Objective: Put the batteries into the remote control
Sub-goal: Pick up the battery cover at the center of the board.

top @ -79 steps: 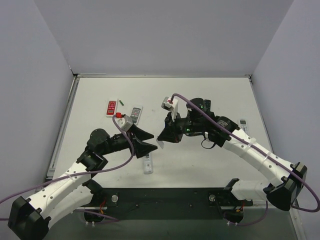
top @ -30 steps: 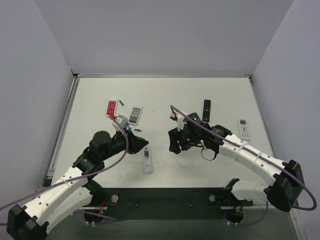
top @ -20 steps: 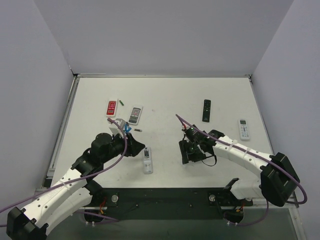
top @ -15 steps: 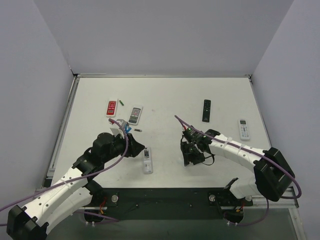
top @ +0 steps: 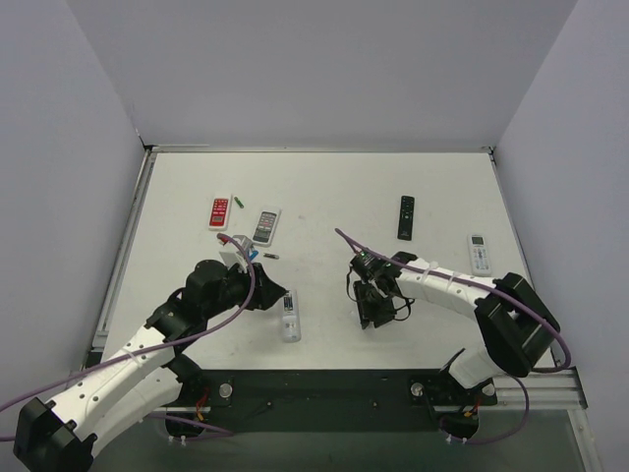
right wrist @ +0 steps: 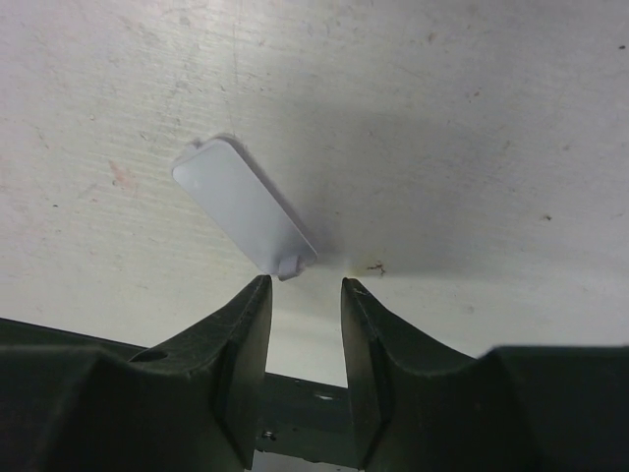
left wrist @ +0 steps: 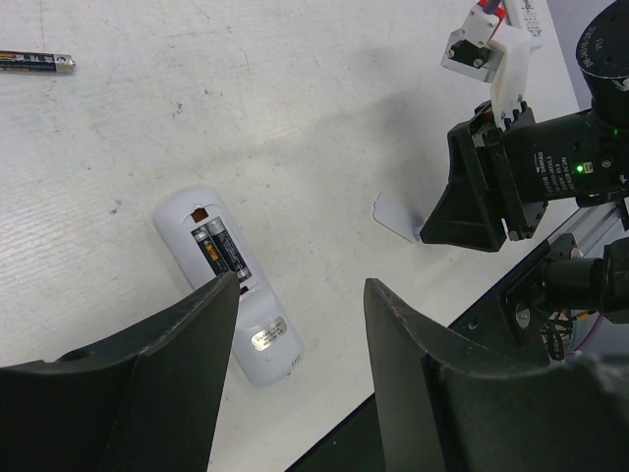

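While open-backed, one remote control [left wrist: 254, 320], two batteries [left wrist: 218, 251] inside, one battery [left wrist: 34, 62] nearby.

White links [top: 128, 359], black joints [top: 201, 285] — purple cables [top: 344, 238], green LED [left wrist: 580, 168].

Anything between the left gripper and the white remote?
Nothing visible. The remote control lies just past the open left gripper, recess up with two batteries in it. The loose cover lies apart, by the right gripper.
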Motion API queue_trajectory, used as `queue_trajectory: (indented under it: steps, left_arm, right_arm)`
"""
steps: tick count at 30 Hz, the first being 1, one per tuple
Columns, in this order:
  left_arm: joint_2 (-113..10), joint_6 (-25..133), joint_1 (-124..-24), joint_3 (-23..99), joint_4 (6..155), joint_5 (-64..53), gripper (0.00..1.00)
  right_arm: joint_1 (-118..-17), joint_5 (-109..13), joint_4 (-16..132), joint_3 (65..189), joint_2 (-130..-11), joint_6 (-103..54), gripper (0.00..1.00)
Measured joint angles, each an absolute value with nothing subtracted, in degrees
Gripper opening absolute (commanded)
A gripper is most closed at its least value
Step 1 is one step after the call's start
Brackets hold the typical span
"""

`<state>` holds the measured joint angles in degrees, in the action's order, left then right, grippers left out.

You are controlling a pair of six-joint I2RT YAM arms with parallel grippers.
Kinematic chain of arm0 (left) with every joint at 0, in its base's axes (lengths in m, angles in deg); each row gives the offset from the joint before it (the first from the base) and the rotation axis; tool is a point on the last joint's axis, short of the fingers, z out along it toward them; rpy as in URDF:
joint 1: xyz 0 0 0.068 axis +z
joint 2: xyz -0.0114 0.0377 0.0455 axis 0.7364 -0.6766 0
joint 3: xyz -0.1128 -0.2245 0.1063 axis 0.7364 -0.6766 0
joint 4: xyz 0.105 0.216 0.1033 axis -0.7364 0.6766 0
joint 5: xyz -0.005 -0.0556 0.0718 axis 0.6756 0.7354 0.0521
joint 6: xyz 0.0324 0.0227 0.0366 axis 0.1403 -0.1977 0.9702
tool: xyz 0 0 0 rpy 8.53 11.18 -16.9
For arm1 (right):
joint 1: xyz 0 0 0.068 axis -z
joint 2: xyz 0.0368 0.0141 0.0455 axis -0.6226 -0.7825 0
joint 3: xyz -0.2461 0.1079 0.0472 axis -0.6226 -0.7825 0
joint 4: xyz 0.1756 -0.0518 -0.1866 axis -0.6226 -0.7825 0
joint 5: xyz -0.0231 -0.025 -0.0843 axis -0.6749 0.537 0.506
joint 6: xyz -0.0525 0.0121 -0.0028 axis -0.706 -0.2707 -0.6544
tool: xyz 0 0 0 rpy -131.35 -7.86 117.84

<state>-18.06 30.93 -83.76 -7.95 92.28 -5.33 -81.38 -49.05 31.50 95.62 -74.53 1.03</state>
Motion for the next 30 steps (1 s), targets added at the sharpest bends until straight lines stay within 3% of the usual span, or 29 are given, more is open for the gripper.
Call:
queue_trajectory:
  steps: [12,22,30]
  left_arm:
    - [-18.7,30.1,-83.8,-8.0,92.2,-4.3,0.64]
    - [-19.0,29.8,-83.8,-8.0,92.2,-3.3,0.64]
    - [-21.6,28.5,-83.8,-8.0,90.8,-0.8,0.64]
  right_arm:
    - [-83.6,-48.9,32.1,98.3,-79.1,1.6,0.18]
    - [-84.9,-45.6,29.8,99.9,-79.6,0.5,0.0]
    - [-86.7,-41.7,28.5,104.5,-80.1,-3.1,0.0]
